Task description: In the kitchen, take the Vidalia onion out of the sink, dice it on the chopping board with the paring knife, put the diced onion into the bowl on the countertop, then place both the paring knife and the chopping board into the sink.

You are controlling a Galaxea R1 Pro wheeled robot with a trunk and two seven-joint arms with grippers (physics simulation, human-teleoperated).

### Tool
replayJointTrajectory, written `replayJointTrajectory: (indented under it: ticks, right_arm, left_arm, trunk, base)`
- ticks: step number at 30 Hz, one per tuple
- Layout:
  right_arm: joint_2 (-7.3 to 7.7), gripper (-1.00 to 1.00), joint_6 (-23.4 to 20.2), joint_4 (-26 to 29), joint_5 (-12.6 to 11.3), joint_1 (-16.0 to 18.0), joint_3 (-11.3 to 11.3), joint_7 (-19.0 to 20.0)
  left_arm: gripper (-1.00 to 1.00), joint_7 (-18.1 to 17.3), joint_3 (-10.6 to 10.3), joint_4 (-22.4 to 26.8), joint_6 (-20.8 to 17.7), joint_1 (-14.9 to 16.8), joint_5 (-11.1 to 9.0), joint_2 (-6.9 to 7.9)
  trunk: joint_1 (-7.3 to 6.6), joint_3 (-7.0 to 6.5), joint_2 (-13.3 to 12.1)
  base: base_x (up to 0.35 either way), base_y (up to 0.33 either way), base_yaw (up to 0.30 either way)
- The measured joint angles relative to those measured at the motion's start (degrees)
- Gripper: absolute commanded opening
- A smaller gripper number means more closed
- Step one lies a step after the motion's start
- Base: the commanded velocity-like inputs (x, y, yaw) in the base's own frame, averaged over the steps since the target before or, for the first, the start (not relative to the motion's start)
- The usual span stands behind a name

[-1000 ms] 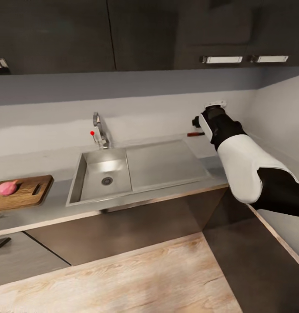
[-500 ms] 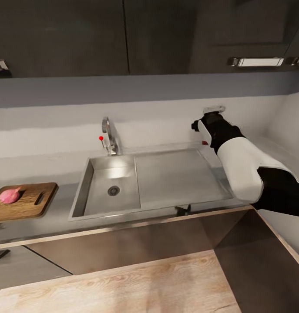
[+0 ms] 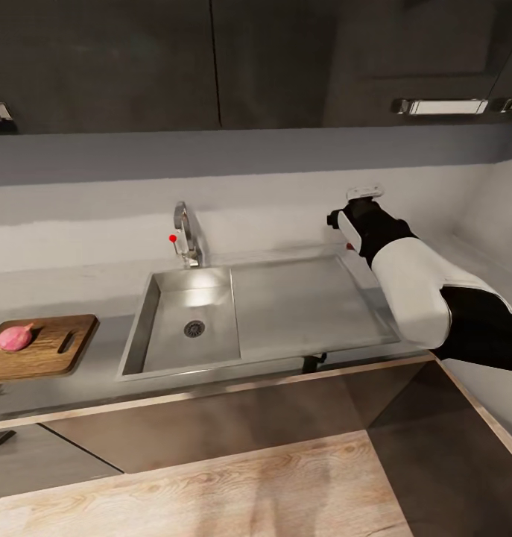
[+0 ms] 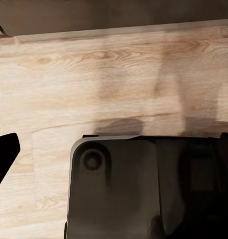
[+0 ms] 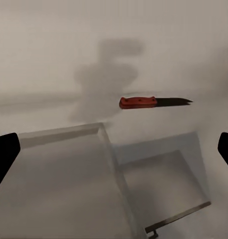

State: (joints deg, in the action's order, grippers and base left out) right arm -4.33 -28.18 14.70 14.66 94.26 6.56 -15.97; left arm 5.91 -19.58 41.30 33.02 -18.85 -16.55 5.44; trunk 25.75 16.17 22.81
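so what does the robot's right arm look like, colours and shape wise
The right arm has a rounded white shell over its forearm, with black segments at the elbow end and wrist. The right gripper has black fingers, seen as dark tips in the wrist view.

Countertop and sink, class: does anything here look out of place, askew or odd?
Nothing stands out. The onion sits on the chopping board, the sink holds nothing, and the knife lies flat on the countertop beyond the drainboard.
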Motion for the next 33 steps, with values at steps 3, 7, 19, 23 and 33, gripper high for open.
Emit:
replayJointTrajectory:
  ticks: [3, 7, 19, 23, 33]
  right_arm:
    - [0.0, 1.0, 0.1, -0.2, 0.0, 0.0, 0.0, -0.1]
    - [0.0, 1.0, 0.1, -0.4, 0.0, 0.0, 0.0, -0.1]
    - [0.21, 1.0, 0.3, -0.9, 0.0, -0.7, 0.0, -0.2]
    - [0.99, 1.0, 1.3, -1.1, 0.0, -1.5, 0.0, -0.1]
    - [1.8, 1.0, 1.8, -1.2, 0.0, -2.7, 0.0, 0.0]
  left_arm:
    - [1.0, 0.0, 0.0, 0.0, 0.0, 0.0, 0.0, 0.0]
    - [1.0, 0.0, 0.0, 0.0, 0.0, 0.0, 0.0, 0.0]
    - [1.0, 0.0, 0.0, 0.0, 0.0, 0.0, 0.0, 0.0]
    - [1.0, 0.0, 0.0, 0.0, 0.0, 0.0, 0.0, 0.0]
    - [1.0, 0.0, 0.0, 0.0, 0.0, 0.0, 0.0, 0.0]
  trunk:
    - [0.0, 0.0, 0.0]
    - [0.0, 0.0, 0.0]
    - [0.0, 0.0, 0.0]
    - [0.0, 0.0, 0.0]
    - [-0.02, 0.0, 0.0]
  base:
    - [0.0, 0.0, 0.0]
    - [0.0, -0.004, 0.0]
    - [0.0, -0.036, 0.0]
    - [0.0, 0.0, 0.0]
    - [0.106, -0.089, 0.0]
